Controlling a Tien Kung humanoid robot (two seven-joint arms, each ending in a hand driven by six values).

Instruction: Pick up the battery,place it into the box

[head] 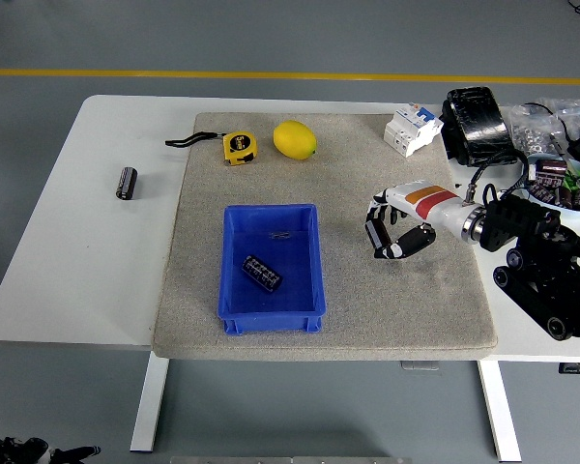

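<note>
Gripped between the curled fingers (379, 215) and the thumb of the right hand (391, 232), a dark cylindrical battery (375, 236) is seen over the right part of the grey mat (406, 300). Whether it is lifted clear of the mat or only just touching it cannot be told from this height. The fingers are wrapped across its upper side and the thumb is set under it, so the hand is clamped on the battery, probably so that the round body is kept from rolling out during the carry.

To the left, well apart from the hand, the blue box (230, 280) is found on the middle of the mat, open side up. Another dark battery (262, 272) is lying tilted on its floor, and a small pale item near the far wall is too small to be named. The box is placed within easy reach of the right arm, which is judged to be why that arm is used.

A third battery (126, 182) is lying on the bare white surface (68, 251), left of the mat. At the mat's far edge a yellow tape measure (238, 147) and a lemon (294, 139) are seen, with a white breaker (412, 129) at the far right corner. The left hand is only partly in view. The step in hand is judged to be the carry leftward to the box.
</note>
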